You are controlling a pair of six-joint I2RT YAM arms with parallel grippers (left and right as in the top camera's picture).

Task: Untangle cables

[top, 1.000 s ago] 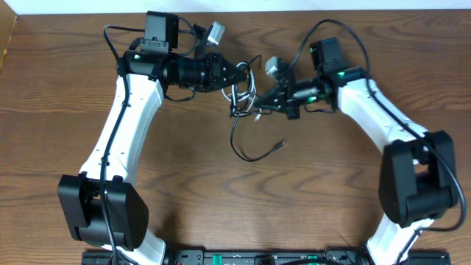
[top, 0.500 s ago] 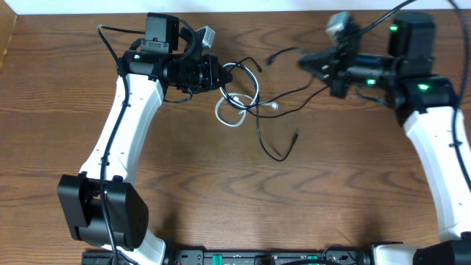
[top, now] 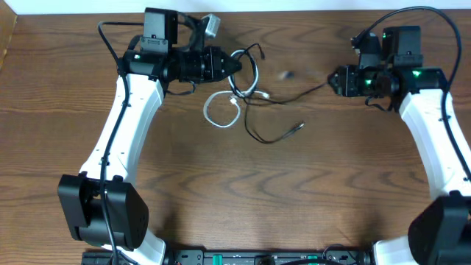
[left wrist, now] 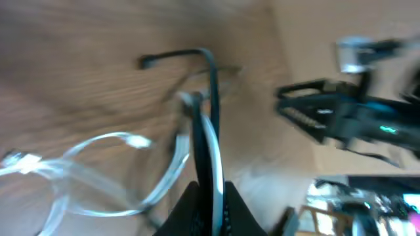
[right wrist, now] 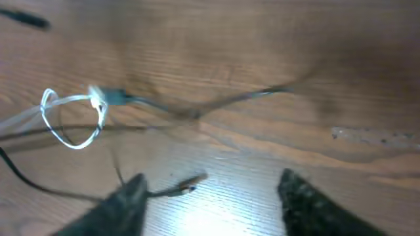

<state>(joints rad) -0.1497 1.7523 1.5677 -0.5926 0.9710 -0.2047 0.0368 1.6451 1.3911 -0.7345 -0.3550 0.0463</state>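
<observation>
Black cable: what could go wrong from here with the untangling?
1. The left claw pinches the black cable and the white cable together, so a pull may drag both.
2. The right claw stands open and empty; the loose black cable crosses the white one and may snag.

You've got a brown wood-grain table (top: 221, 199) filling the overhead view. A white strip (top: 309, 6) runs along its far edge. A paler tan panel (top: 6, 37) sits at the far left corner. A black rail (top: 257, 259) lies along the near edge, with small green lights on it. In the right wrist view you see a glare patch (right wrist: 223, 210) on the tabletop and a faint pale scuff (right wrist: 374, 134) to its right. In the left wrist view there's a tan surface (left wrist: 328, 26) beyond the table edge and blurred clutter (left wrist: 341, 210) at lower right, can't tell what.
</observation>
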